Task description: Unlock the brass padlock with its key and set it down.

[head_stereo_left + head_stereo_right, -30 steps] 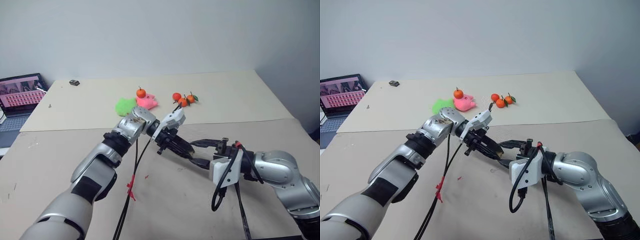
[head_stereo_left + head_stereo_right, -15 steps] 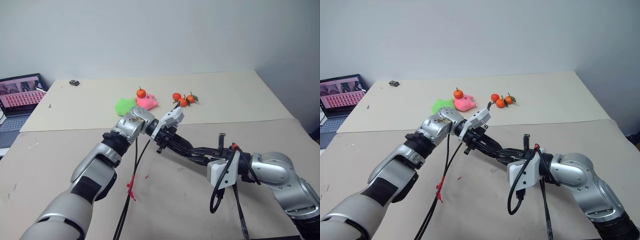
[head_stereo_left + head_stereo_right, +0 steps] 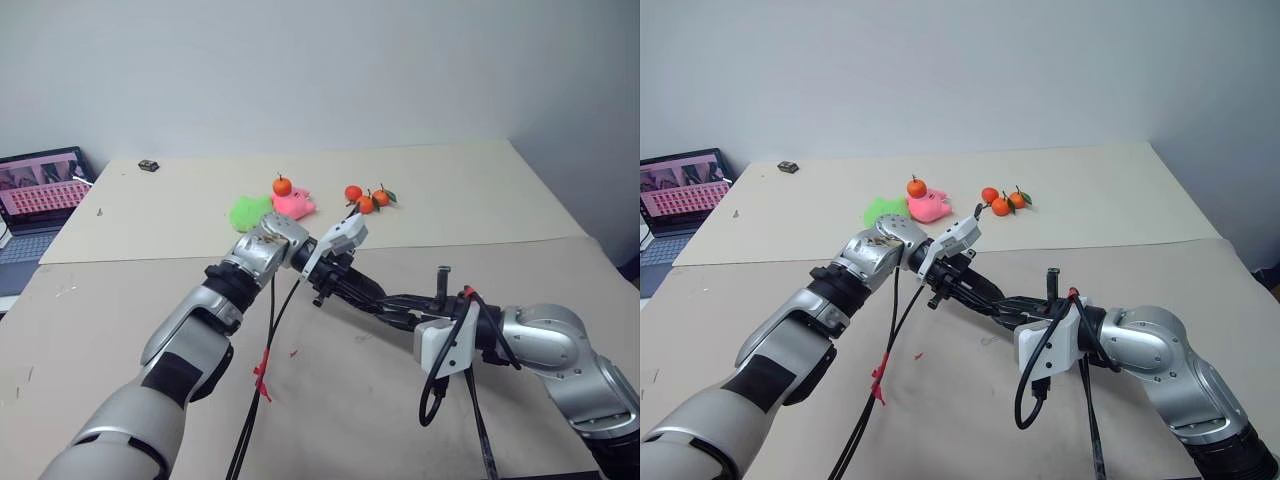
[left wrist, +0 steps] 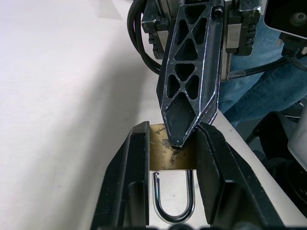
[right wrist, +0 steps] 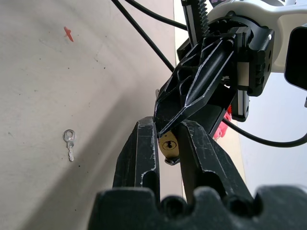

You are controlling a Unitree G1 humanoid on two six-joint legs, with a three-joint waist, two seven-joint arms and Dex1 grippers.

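Beige tabletop [image 3: 120, 330] bears the key [image 5: 70, 142]; both your grippers, left gripper [image 4: 169, 158] and right gripper [image 5: 165, 143], clamp the brass padlock [image 4: 170, 153]. Next: release left, fetch that key

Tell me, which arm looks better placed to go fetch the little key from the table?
Probably the left. The left gripper grips the brass padlock squarely by its sides, but the right gripper now pinches its keyhole end and can keep hold, and the key lies on the table before its camera.
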